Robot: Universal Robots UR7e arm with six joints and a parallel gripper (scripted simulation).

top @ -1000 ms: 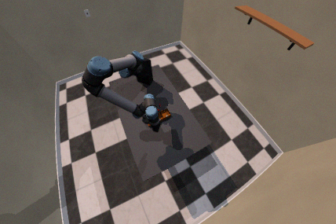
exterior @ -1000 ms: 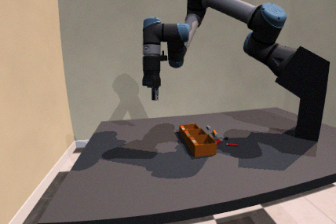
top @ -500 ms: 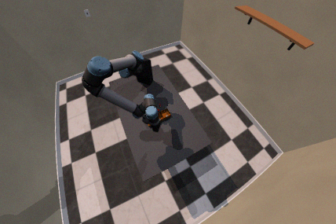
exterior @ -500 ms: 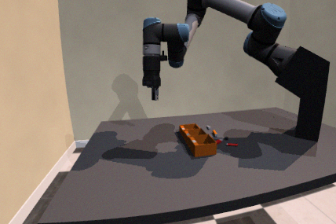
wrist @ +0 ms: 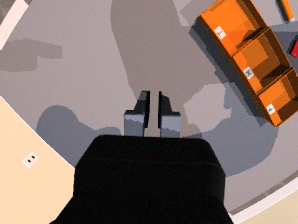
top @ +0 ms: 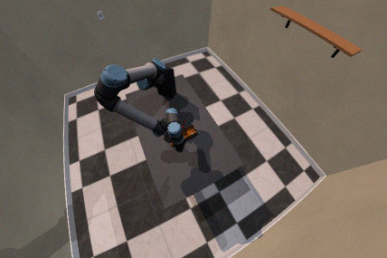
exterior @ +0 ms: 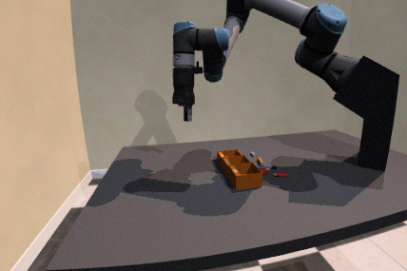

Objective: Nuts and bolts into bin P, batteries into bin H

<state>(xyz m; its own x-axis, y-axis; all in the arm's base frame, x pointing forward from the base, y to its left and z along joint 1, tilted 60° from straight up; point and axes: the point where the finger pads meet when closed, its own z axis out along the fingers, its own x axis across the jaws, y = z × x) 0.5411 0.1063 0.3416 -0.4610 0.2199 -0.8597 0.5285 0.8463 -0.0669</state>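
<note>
My gripper point(exterior: 188, 119) point(wrist: 154, 102) hangs high over the table beside the bins, its fingers a narrow gap apart with nothing seen between them. Three joined orange bins stand on the table. The H bin point(wrist: 242, 61) is the middle one and the P bin point(wrist: 264, 98) is at the lower right end in the wrist view. No contents can be made out in the visible parts of either. Past the bins in the exterior view lie a small pale thing point(exterior: 252, 154), an orange thing point(exterior: 260, 160), a dark-ended thing point(exterior: 273, 167) and a red cylinder point(exterior: 281, 175). Their kinds are too small to tell.
The third bin point(wrist: 211, 27) is at the upper end of the row, its label hard to read. A red piece point(exterior: 265, 171) point(wrist: 295, 48) lies close to the bins' far side. An orange cylinder point(wrist: 285, 10) shows at the wrist view's upper right. The robot's base stands beyond the loose things.
</note>
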